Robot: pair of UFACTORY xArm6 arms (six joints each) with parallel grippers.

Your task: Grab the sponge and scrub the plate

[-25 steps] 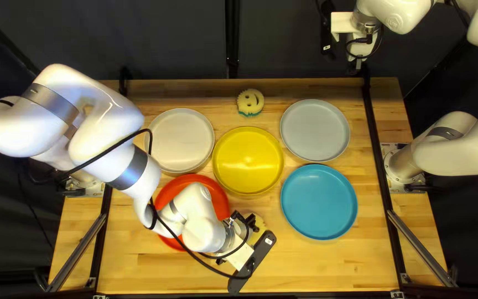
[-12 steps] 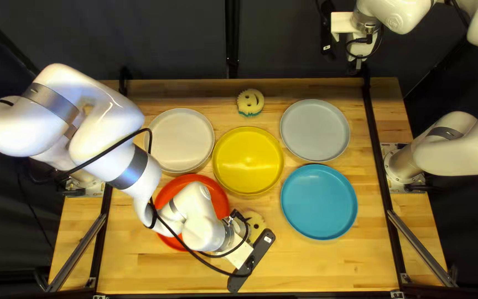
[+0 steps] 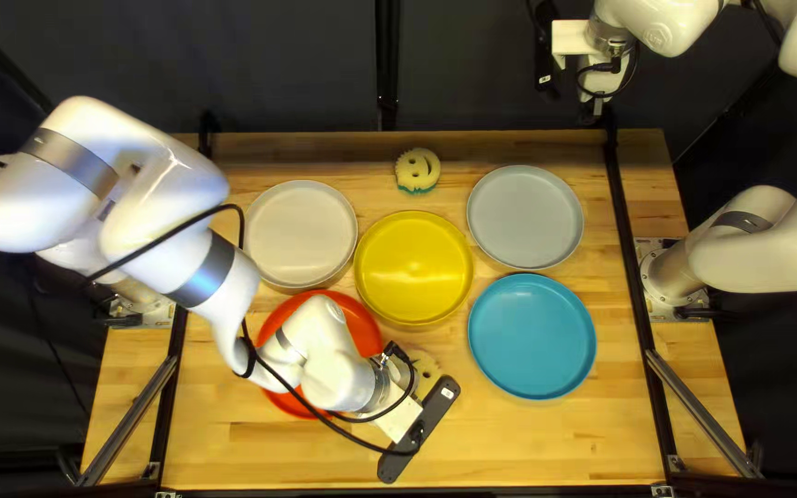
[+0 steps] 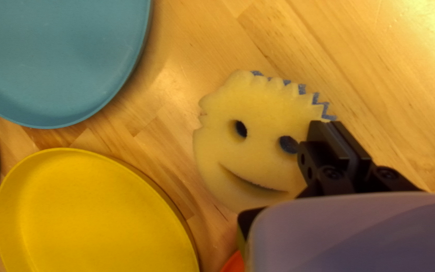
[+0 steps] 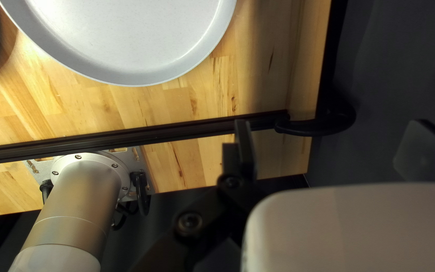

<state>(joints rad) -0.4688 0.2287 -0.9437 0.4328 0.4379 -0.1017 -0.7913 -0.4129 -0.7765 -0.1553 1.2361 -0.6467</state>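
We see the white plate (image 3: pixel 300 231), then the red plate (image 3: pixel 364 332) under our left arm (image 3: pixel 205 267). Our left gripper (image 3: pixel 402 413) has its jaws closed on the edge of a smiling sponge (image 3: pixel 428 369) on the table (image 3: pixel 500 452). Next come the yellow plate (image 3: pixel 414 267), blue plate (image 3: pixel 532 337) and grey plate (image 3: pixel 525 217). Our raised right gripper (image 3: pixel 594 103) spreads its jaws wide, gripping nothing.

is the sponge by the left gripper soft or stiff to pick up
The sponge will probably squash under pressure, as its surface looks like foam. Cut with holes, it may bend too. It seems unlikely to roll, lying flat, face up.
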